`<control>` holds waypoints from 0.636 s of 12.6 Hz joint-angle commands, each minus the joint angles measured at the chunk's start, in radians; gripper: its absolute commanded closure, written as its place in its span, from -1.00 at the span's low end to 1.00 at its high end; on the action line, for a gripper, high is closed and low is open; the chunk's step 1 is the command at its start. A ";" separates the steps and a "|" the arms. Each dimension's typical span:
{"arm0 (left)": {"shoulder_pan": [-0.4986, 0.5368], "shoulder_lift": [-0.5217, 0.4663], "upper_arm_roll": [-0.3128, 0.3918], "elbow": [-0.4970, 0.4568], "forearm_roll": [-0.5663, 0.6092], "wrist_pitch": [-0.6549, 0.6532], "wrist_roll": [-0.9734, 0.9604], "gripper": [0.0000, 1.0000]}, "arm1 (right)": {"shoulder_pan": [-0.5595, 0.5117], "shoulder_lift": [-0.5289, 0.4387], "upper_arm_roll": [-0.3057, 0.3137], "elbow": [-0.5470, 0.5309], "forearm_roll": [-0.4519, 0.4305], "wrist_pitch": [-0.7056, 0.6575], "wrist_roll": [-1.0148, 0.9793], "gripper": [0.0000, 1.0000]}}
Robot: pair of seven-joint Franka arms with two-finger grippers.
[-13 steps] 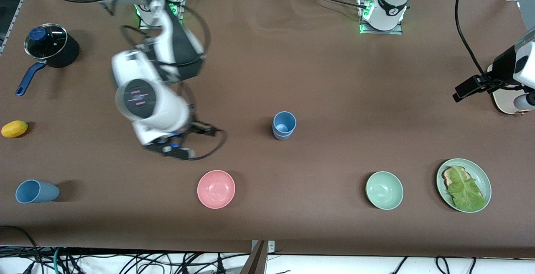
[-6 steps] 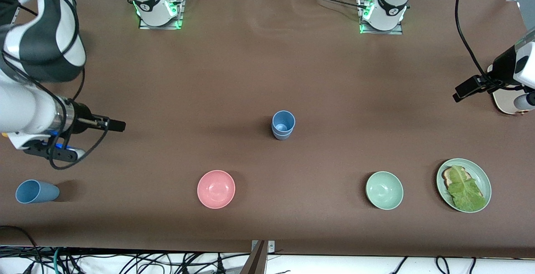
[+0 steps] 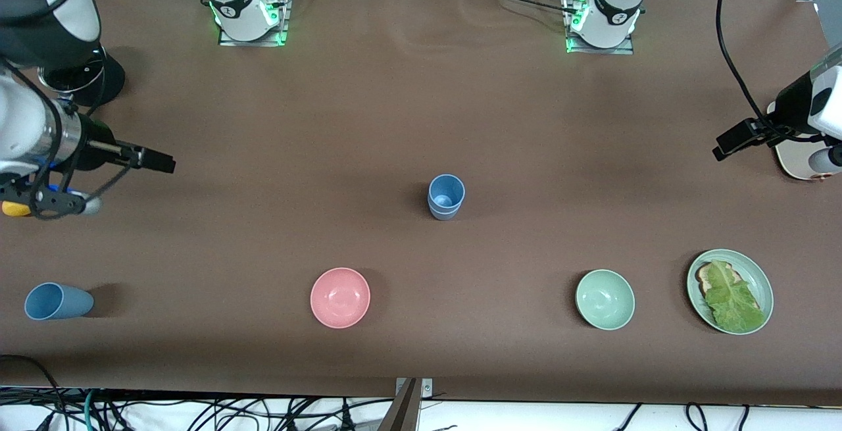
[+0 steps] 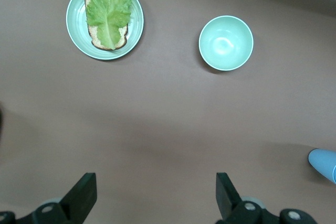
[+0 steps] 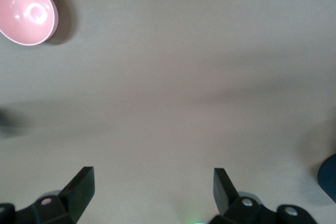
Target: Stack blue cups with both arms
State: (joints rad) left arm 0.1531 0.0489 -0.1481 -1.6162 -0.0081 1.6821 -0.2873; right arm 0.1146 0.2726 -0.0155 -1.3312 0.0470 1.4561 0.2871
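Two blue cups (image 3: 446, 197) stand nested upright at the middle of the table. Their edge also shows in the left wrist view (image 4: 323, 163). A third blue cup (image 3: 56, 301) lies on its side at the right arm's end of the table, near the front camera's edge. My right gripper (image 3: 161, 162) is open and empty above the table at that end, well apart from both; its fingers frame bare table in the right wrist view (image 5: 153, 179). My left gripper (image 3: 727, 143) waits open and empty at the left arm's end, fingers wide over bare table (image 4: 156, 182).
A pink bowl (image 3: 340, 297) (image 5: 26, 10), a pale green bowl (image 3: 605, 299) (image 4: 226, 43) and a green plate with bread and lettuce (image 3: 730, 291) (image 4: 105, 19) sit along the front camera's side. A dark lidded pot (image 3: 99, 79) and a yellow fruit (image 3: 12, 208) are partly hidden by the right arm.
The right arm has swung away from the middle of the table to its own end, and its gripper is empty. The nested cups and the left arm have not moved.
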 commanded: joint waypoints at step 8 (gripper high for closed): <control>0.003 0.012 -0.001 0.029 -0.023 -0.038 0.020 -1.00 | -0.013 -0.251 -0.018 -0.344 -0.045 0.167 -0.065 -1.00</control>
State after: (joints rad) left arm 0.1530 0.0494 -0.1481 -1.6160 -0.0081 1.6682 -0.2873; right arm 0.1045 0.0253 -0.0358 -1.6760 0.0312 1.6091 0.2374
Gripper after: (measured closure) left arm 0.000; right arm 0.000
